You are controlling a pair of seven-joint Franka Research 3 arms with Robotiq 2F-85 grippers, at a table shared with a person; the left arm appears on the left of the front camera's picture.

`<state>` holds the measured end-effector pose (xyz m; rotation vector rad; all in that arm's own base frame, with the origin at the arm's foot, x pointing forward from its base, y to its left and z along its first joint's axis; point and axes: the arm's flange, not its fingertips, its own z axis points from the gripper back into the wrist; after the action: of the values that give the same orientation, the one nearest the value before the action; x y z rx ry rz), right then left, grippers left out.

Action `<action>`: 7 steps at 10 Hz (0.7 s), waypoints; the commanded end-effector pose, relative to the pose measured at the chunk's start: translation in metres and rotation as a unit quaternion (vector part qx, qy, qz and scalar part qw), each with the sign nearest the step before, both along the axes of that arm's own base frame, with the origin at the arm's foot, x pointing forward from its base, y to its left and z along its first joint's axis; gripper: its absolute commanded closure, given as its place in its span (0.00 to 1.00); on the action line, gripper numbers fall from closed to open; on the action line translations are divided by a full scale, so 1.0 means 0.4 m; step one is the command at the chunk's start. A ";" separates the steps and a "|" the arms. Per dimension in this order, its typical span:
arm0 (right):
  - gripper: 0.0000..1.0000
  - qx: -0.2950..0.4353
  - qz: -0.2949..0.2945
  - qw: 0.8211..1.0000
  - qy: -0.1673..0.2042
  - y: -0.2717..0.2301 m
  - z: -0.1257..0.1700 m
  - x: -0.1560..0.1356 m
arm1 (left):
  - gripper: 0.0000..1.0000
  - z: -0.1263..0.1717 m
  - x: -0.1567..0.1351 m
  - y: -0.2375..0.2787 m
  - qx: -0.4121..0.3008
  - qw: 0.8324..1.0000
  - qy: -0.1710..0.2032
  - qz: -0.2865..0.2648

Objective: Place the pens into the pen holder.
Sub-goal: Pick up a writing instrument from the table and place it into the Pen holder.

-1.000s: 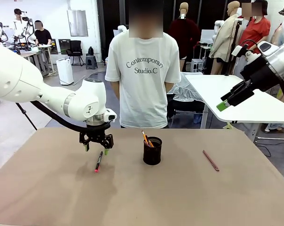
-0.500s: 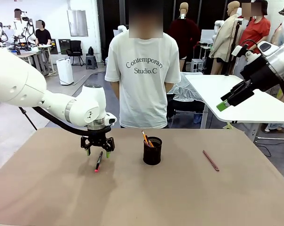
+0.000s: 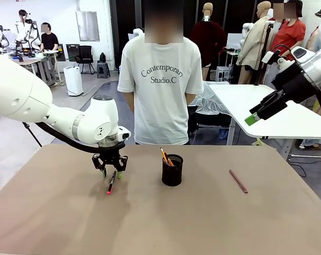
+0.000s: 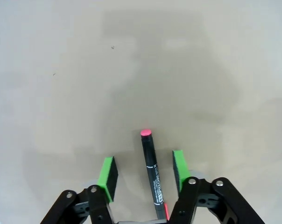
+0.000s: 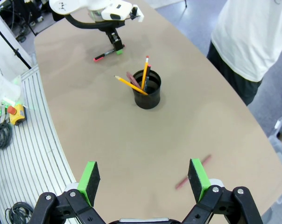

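A black pen with red ends [image 3: 111, 183] lies on the brown table left of centre. My left gripper [image 3: 110, 171] is down over its far end. In the left wrist view the pen [image 4: 150, 172] lies lengthwise between the green pads [image 4: 108, 171], with a gap on each side; the gripper [image 4: 143, 169] is open. The black mesh pen holder [image 3: 172, 172] stands mid-table with yellow pencils sticking out of it. A maroon pen [image 3: 238, 181] lies to its right. My right gripper [image 3: 254, 118] hangs high at the right, open [image 5: 144, 177], well to the right of the holder [image 5: 148, 100].
A person [image 3: 160, 90] in a white T-shirt stands at the table's far edge, hands not over the table. Bare tabletop [image 3: 166, 223] stretches across the near half. A white table [image 3: 267, 111] stands behind at the right.
My left gripper has come down and slightly right, onto the black pen's far end, and its fingers have narrowed around it. The pen and the right arm have not moved.
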<state>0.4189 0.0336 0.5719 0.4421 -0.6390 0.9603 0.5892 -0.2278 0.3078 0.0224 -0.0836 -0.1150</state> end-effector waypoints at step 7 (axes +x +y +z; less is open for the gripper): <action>0.00 0.013 0.001 1.000 0.001 0.002 0.003 0.001 | 1.00 0.018 -0.035 -0.004 0.008 1.000 -0.002 -0.013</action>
<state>0.4189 0.0336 0.5719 0.4420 -0.6390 0.9603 0.5833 -0.2331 0.3106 0.0271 -0.0847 -0.1221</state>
